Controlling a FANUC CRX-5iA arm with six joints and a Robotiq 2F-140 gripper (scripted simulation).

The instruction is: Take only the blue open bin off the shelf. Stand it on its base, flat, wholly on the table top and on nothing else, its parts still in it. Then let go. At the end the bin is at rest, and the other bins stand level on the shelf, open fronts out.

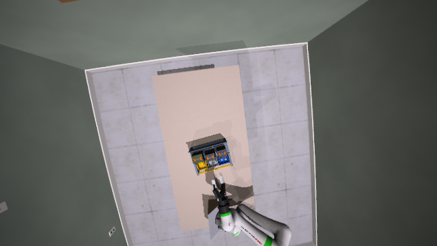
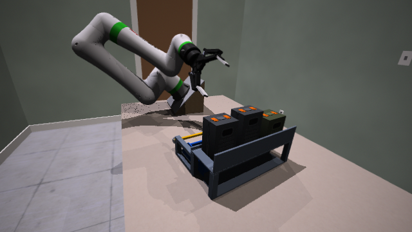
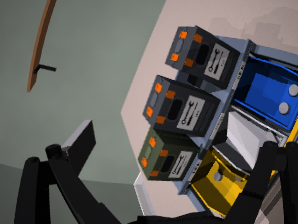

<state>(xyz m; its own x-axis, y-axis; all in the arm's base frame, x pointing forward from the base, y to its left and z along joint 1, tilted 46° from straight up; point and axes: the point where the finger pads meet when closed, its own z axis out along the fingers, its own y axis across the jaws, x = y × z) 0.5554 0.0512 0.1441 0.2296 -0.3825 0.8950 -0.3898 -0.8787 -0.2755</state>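
Note:
The blue open bin (image 1: 222,159) sits at the right end of the dark shelf (image 1: 209,158), open front toward the arm. In the wrist view the blue bin (image 3: 269,92) is at the upper right with small parts in it. A grey bin (image 1: 212,162) is in the middle and a yellow bin (image 1: 201,166) at the left end. My gripper (image 1: 217,179) is open and empty. It hangs above the table in front of the shelf, apart from all bins. From the side my gripper (image 2: 212,77) is well above bin height. Its spread fingers frame the wrist view.
Three dark boxes with orange parts on top stand behind the bins, the near one (image 2: 222,130) behind the blue bin. The shelf's back rail (image 2: 254,149) faces the exterior view. The arm's base block (image 2: 190,100) stands at the table's end. Walls stand close on both sides.

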